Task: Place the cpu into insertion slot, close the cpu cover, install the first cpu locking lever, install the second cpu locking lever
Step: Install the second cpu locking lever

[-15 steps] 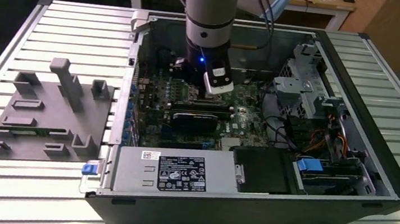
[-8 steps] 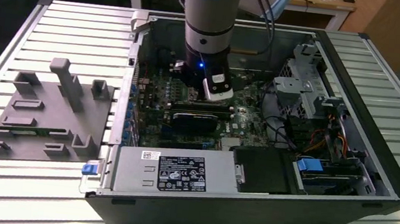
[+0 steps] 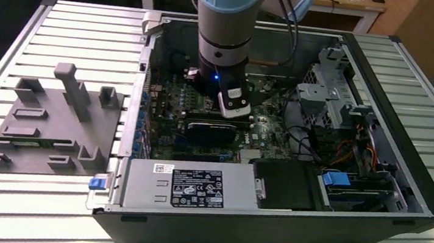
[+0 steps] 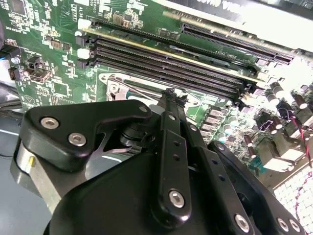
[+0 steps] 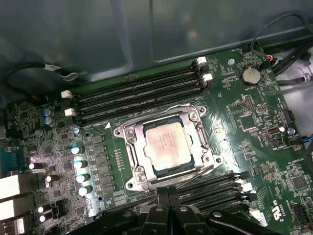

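The cpu is sitting in the insertion slot under the closed cpu cover. The gripper is hovering just beside it, fingers pressed together, gripping nothing.

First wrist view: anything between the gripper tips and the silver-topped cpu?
The near side of the thin silver cpu cover frame and a thin wire locking lever cross between the gripper and the square silver-grey cpu in the first wrist view.

Cpu seated flat in insertion slot, cpu cover closed.
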Available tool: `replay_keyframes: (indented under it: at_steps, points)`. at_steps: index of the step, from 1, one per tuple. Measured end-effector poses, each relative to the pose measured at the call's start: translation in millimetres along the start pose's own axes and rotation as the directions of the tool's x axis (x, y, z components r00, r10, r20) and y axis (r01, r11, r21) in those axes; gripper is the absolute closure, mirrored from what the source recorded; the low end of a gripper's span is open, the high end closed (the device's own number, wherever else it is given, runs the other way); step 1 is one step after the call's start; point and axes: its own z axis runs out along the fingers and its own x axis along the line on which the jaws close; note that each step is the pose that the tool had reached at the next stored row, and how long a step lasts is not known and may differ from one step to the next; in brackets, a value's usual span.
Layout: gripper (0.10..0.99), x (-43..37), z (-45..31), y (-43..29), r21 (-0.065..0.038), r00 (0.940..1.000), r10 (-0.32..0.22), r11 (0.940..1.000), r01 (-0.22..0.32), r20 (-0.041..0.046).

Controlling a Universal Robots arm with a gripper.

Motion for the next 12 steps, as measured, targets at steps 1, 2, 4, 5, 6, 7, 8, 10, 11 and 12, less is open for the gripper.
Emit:
replay_keyframes:
  at_steps: [1, 2, 4, 5, 6, 7, 8, 10, 11, 12]
  points:
    - [0.984, 0.0, 0.3, -1.8, -0.007, 1.0000, 0.001, 1.0000, -0.001, -0.0020]
    - [0.984, 0.1, 0.5, -3.5, -0.015, 1.0000, 0.001, 0.9999, -0.001, -0.0043]
    - [0.984, 0.4, 1.4, -6.4, -0.028, 1.0000, 0.002, 0.9996, -0.002, -0.0082]
    - [0.984, 0.6, 2.0, -7.7, -0.033, 1.0000, 0.002, 0.9995, -0.002, -0.0097]
    - [0.984, 0.9, 2.7, -9.0, -0.038, 0.9999, 0.002, 0.9993, -0.003, -0.0111]
    - [0.984, 1.3, 3.4, -10.3, -0.042, 0.9999, 0.002, 0.9991, -0.003, -0.0125]
    - [0.984, 1.6, 4.2, -11.5, -0.047, 0.9999, 0.002, 0.9989, -0.003, -0.0139]
    - [0.984, 2.3, 6.1, -13.7, -0.054, 0.9999, 0.002, 0.9985, -0.003, -0.0164]
    - [0.984, 2.5, 7.3, -14.4, -0.057, 0.9998, 0.002, 0.9983, -0.003, -0.0173]
    - [0.984, 2.7, 8.8, -15.1, -0.060, 0.9998, 0.002, 0.9982, -0.003, -0.0181]
